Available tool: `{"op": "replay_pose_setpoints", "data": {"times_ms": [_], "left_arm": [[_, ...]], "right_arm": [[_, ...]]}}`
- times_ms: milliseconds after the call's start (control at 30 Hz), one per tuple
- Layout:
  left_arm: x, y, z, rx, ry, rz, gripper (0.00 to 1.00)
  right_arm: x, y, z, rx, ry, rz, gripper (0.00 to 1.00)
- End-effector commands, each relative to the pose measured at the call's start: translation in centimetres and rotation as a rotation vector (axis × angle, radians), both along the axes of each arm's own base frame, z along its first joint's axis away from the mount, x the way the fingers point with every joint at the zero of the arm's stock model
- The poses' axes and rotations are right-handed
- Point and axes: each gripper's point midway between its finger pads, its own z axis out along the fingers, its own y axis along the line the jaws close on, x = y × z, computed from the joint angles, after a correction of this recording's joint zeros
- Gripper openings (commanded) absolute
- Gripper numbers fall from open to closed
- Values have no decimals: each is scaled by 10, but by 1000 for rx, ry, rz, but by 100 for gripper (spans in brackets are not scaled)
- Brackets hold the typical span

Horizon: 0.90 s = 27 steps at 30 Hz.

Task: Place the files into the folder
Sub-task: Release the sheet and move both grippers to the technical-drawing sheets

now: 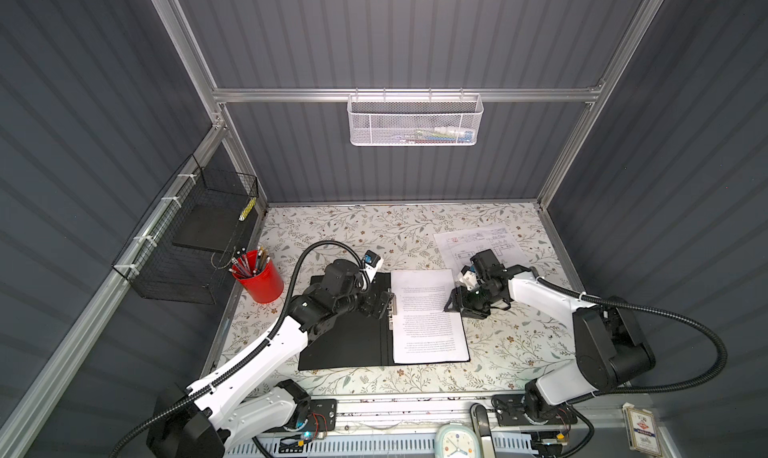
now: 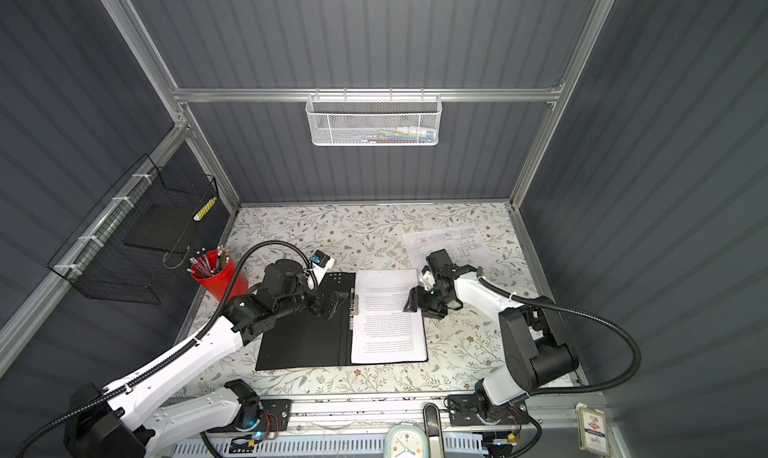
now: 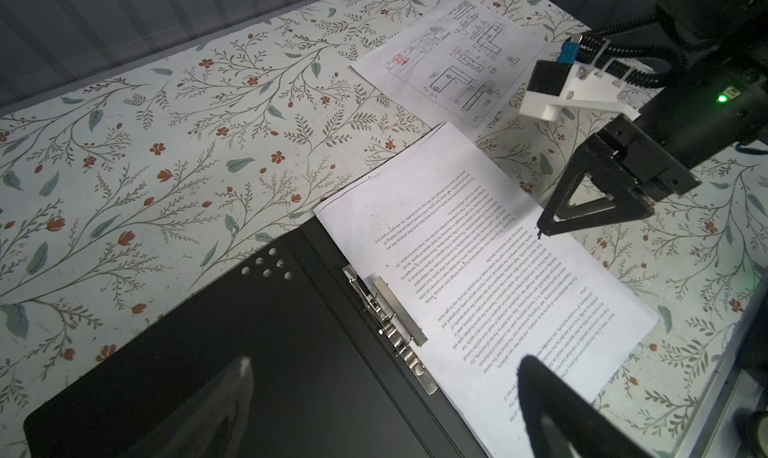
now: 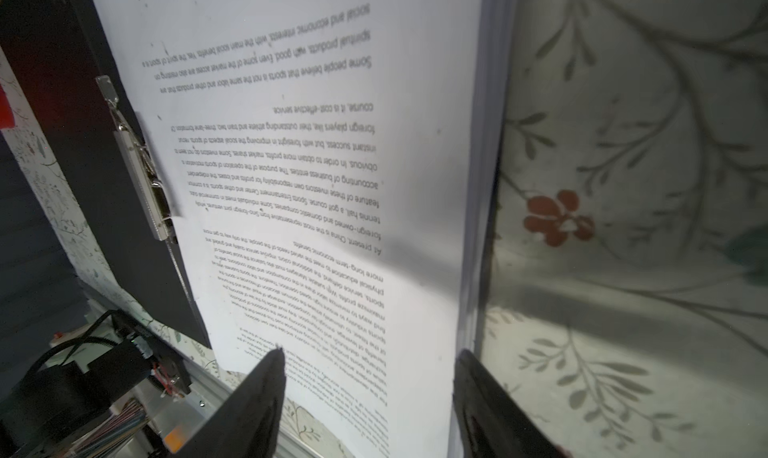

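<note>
While floral table (image 1: 332,227) bears open folder (image 1: 345,343), black inside up, files (image 1: 428,323) lie stacked on folder's right half. Left gripper (image 1: 386,304) hovers above spine, jaws wide, empty. Right gripper (image 4: 372,354) at stack's outer edge, jaws apart, gripping nothing. Spine clip (image 1: 392,310) just beside sheets. Judgement: nudge stack square against clip, keep sheets flat, before closing cover.

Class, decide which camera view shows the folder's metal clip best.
The left wrist view: the metal clip appears large, sharp and unblocked. The right wrist view shows the clip at a slant. In both top views the clip is tiny.
</note>
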Motion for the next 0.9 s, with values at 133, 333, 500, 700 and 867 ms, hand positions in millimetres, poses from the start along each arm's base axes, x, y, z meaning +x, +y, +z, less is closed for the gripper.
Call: {"op": "replay_pose_setpoints", "data": {"times_ms": [133,333,500,700,867], "left_arm": [[9,-16,19,-87,58,25,100],[16,-58,26,-192,188,-64,100],[33,-100,13,-214,306,-100,100],[57,-158,-13,-214,422,-169,100],[89,-207,-29,-247,464,-204,100]], "right_arm": [[37,-77,29,-159,-149,-208,83],[93,-153,50,-184,-264,-474,91],[134,-202,52,-217,-303,-623,92],[173,-232,39,-216,-312,-728,94],[190,-247,30,-153,-301,-776,96]]}}
